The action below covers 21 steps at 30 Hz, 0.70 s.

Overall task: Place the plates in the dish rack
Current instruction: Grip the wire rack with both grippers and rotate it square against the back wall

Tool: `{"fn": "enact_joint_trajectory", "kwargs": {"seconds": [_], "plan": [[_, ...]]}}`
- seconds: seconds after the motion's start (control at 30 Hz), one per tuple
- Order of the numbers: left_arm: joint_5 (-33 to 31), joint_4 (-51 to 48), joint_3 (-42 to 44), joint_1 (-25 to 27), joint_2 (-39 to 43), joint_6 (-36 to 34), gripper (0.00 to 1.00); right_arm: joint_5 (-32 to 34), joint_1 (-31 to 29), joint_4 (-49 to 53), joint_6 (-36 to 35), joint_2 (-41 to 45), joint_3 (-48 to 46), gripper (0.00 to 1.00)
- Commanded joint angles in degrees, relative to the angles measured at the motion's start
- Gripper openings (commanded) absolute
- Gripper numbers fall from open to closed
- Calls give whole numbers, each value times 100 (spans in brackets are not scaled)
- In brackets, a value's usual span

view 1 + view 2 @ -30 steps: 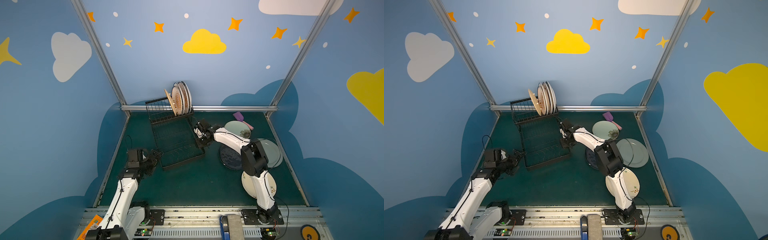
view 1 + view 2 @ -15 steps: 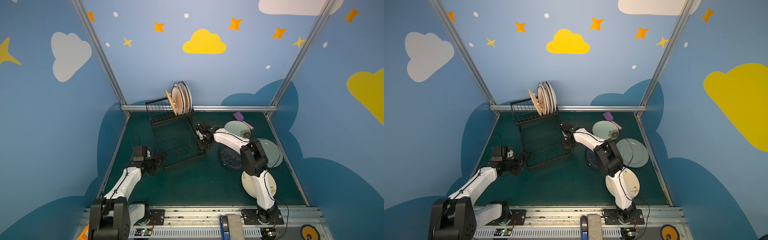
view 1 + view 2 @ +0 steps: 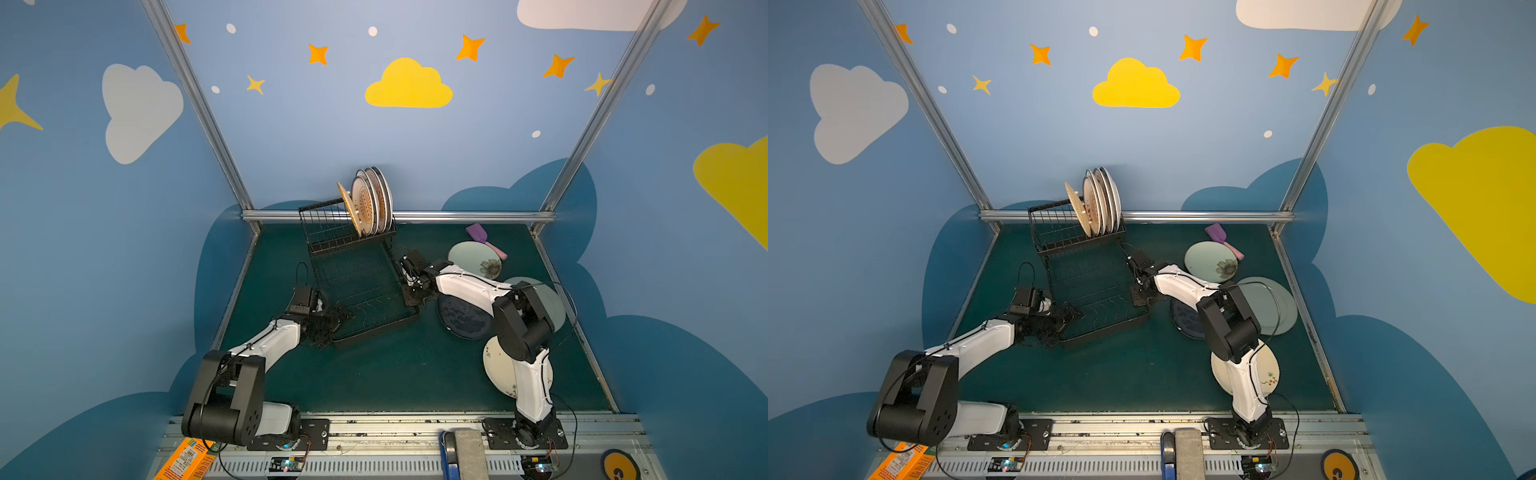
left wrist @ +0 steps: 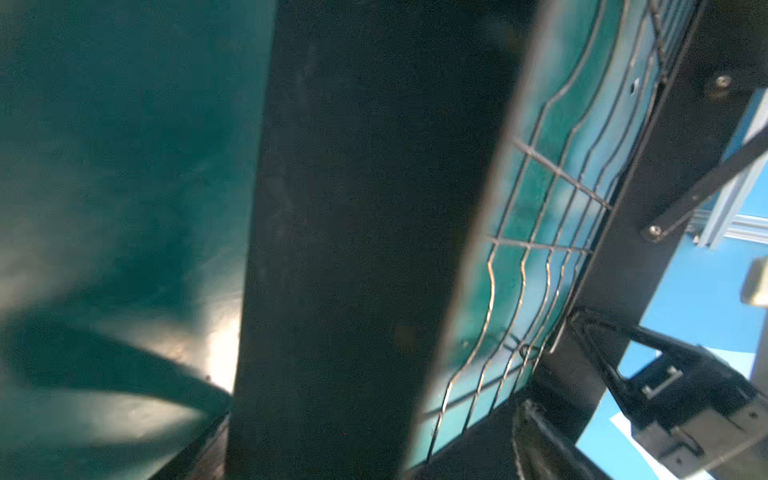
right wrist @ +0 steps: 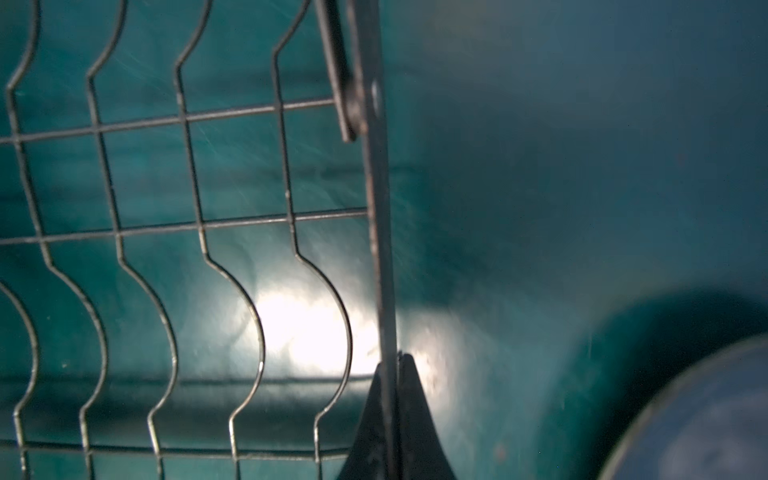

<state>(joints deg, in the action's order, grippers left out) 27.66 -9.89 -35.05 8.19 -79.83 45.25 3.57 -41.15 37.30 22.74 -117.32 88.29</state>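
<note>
The black wire dish rack stands mid-table, with several plates upright in its upper tier. My right gripper is shut on the tray's right rim. My left gripper stands open at the tray's near left corner; its fingers show in the left wrist view. Flat on the mat at right lie a navy plate, a green floral plate, a pale green stack and a cream plate.
A purple-and-pink spatula lies at the back right beside the green floral plate. An aluminium rail runs along the table's back edge. An orange box pokes out at the front left, below the left arm's base.
My left arm has stretched low and forward, bringing its open gripper to the tray's near left corner. My right gripper has shut on the tray's right rim.
</note>
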Motion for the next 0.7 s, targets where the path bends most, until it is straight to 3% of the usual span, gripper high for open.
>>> {"fn": "enact_joint_trajectory", "kwargs": {"seconds": [0.0, 0.3, 0.47, 0.67], "plan": [[90, 544, -329, 151, -194, 45, 100, 222, -88, 490, 978, 388, -273, 0], [123, 796, -850, 421, -893, 49, 100, 572, -261, 329, 1852, 814, -839, 0], [-55, 670, -895, 386, -766, 175, 100, 476, -241, 279, 1688, 732, -698, 0], [-283, 230, -658, 97, -19, 170, 100, 311, -236, 241, 1194, 589, -472, 0]]}}
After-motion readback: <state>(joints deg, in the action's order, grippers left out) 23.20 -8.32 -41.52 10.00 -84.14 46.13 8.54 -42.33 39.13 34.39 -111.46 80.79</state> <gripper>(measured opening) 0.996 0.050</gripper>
